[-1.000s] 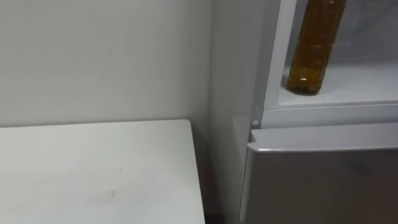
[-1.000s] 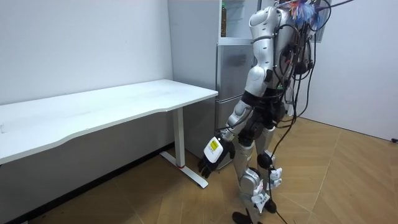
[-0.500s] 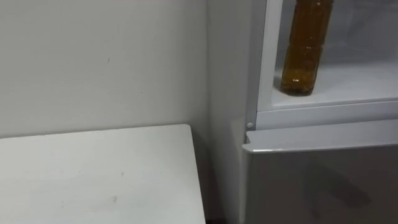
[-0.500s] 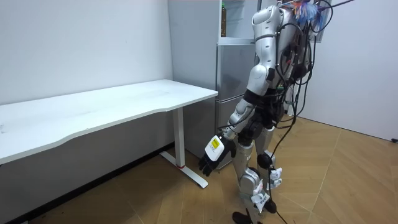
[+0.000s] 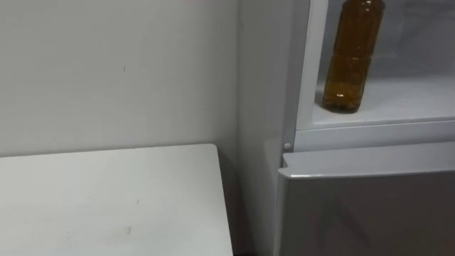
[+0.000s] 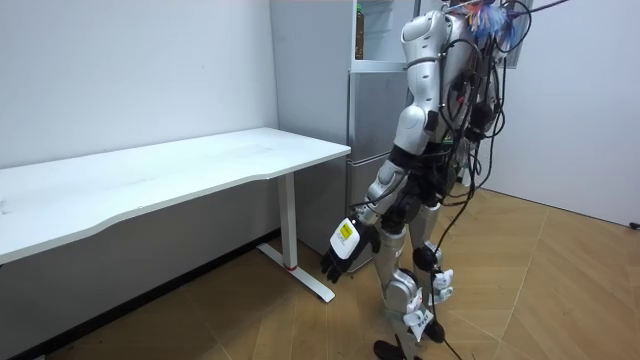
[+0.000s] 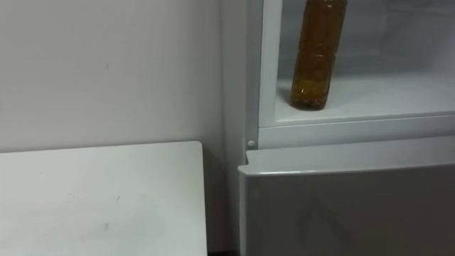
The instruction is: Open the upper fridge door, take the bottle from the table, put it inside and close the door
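Standing upright on the white shelf (image 5: 405, 96) of the open upper fridge (image 5: 263, 107), the amber bottle (image 5: 348, 60) sits near the fridge's left wall. The robot faces the fridge with its left hand (image 6: 338, 262) hanging low; that hand is open.

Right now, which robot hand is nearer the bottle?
Cannot tell. The left robot hand hangs low by the thigh, far below the bottle on the fridge shelf; the right I cannot place.
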You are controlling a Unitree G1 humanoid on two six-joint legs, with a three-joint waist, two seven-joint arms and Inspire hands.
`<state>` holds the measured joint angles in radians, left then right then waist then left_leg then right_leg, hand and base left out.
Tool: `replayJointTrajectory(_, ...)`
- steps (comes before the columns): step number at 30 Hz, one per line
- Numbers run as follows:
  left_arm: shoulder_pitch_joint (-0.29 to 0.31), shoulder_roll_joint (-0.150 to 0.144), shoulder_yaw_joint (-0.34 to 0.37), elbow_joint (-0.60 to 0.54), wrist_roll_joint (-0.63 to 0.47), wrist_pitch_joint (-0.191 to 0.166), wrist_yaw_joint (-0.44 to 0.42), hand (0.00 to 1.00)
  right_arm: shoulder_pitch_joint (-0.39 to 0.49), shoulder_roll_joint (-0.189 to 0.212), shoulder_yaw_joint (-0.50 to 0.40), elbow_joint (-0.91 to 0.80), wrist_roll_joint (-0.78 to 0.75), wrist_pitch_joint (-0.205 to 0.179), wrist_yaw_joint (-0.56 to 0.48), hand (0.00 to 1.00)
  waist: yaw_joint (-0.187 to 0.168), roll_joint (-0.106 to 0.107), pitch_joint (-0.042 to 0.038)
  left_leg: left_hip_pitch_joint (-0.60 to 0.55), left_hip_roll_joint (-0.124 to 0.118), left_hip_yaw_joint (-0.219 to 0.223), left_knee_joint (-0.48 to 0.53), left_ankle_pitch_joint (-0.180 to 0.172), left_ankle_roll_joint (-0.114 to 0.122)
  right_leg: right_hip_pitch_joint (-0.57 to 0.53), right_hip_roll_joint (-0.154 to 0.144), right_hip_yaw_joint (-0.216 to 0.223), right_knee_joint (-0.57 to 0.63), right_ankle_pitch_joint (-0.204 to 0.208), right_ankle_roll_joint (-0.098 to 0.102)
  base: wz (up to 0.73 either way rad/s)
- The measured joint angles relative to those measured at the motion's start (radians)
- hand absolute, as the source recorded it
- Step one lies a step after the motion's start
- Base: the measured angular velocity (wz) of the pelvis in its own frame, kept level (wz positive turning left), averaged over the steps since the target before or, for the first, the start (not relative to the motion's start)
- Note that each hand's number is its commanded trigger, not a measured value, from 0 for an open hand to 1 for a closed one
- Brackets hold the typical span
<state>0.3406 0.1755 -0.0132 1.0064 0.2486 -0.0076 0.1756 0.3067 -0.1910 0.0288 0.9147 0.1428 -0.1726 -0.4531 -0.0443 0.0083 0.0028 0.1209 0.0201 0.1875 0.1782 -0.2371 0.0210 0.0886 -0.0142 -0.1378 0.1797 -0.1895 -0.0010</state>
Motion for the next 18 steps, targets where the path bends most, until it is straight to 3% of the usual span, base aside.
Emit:
replayJointTrajectory(9, -0.027, -0.006, 0.002, 0.033, 0.042, 0.011, -0.076, 0.0, -0.044, 0.007, 0.02, 0.104, -0.076, 0.044, 0.156, 0.0, 0.025, 0.001, 0.0013, 0.003, 0.0, -0.012, 0.0, 0.0, 0.0, 0.015, 0.0, -0.005, -0.011, 0.0, 0.0, 0.03)
replayJointTrajectory(18, -0.076, -0.009, 0.0, 0.033, 0.077, 0.023, -0.07, 0.0, -0.117, 0.025, 0.067, 0.142, -0.15, 0.065, 0.248, 0.0, 0.027, -0.007, 0.0016, -0.025, -0.01, -0.04, 0.015, 0.0, 0.0, 0.011, -0.004, -0.029, -0.015, 0.0, 0.0, 0.1)
